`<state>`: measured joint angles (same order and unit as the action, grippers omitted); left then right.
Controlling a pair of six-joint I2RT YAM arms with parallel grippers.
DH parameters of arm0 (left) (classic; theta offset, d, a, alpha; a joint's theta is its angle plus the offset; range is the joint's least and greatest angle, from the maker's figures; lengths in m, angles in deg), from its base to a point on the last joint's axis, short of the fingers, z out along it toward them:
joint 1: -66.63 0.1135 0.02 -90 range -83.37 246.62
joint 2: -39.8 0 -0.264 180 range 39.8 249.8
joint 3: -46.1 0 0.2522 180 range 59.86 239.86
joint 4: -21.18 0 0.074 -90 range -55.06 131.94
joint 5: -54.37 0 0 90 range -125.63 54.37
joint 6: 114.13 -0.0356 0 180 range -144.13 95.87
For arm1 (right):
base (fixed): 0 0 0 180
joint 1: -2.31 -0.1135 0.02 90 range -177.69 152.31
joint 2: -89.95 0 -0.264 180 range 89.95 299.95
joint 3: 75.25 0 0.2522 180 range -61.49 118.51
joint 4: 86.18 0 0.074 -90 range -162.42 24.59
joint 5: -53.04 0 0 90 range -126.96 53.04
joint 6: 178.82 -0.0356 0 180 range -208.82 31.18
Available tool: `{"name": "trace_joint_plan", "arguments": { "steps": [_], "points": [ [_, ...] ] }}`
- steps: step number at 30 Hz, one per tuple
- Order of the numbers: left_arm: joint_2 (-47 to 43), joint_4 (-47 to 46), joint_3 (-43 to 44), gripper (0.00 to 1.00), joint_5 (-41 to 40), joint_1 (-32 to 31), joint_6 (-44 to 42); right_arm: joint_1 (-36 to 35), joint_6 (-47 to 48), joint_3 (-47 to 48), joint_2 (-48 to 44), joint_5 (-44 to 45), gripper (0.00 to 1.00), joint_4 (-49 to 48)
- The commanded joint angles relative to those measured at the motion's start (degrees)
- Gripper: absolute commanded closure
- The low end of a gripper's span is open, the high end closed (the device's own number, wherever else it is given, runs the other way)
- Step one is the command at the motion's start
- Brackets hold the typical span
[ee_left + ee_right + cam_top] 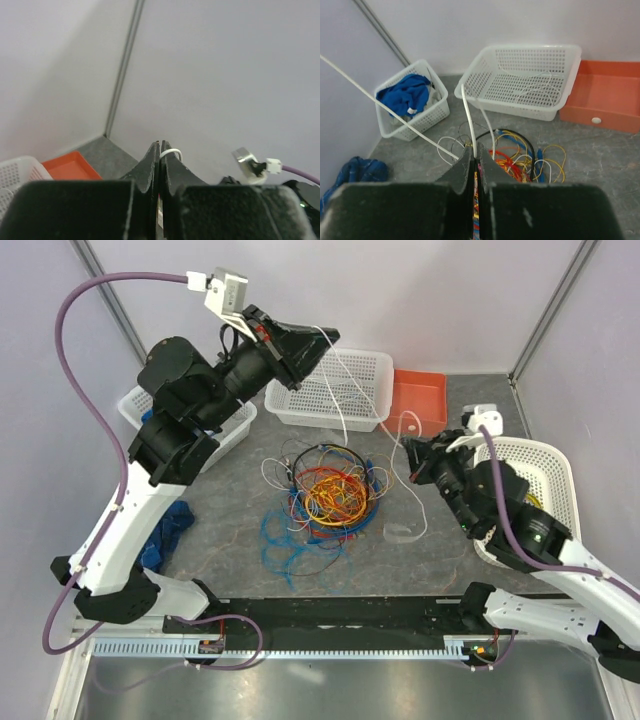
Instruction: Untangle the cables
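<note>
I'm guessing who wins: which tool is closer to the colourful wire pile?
Right. The right tool is held high, to the right of the pile; the left tool is raised over the white basket behind it. Each pinches white wire.

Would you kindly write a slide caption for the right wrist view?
Right gripper shut on a white cable held higher than the tangled cables, a white basket beyond.

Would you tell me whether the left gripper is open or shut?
Shut on a white cable: in its wrist view the left gripper has jaws pressed together, the cable's loop poking out at their tips.
</note>
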<state>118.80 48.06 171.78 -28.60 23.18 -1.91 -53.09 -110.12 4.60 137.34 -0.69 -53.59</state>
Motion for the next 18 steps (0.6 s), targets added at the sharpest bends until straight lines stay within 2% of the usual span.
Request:
{"name": "trace_joint_plan", "arguments": {
  "steps": [1, 10, 14, 18],
  "points": [
    [1.77, 7.70, -2.83, 0.98, 5.72, 0.11, 5.12, -0.24, -1.46, -3.59, 0.76, -3.84, 1.00, -7.40],
    [-2.18, 8.06, -15.48, 0.98, 2.47, 0.11, 3.54, -0.15, -0.94, -6.23, 1.91, -7.18, 1.00, -11.71],
    [-3.94, 8.06, -19.80, 0.98, -3.66, 0.11, 1.69, -0.15, 0.20, -6.32, 3.22, -3.59, 1.00, -12.67],
    [-2.89, 7.79, -20.52, 0.98, -11.50, 0.37, -0.85, 0.02, 5.29, 0.76, 8.92, 0.55, 1.00, -14.08]
  ]
}}
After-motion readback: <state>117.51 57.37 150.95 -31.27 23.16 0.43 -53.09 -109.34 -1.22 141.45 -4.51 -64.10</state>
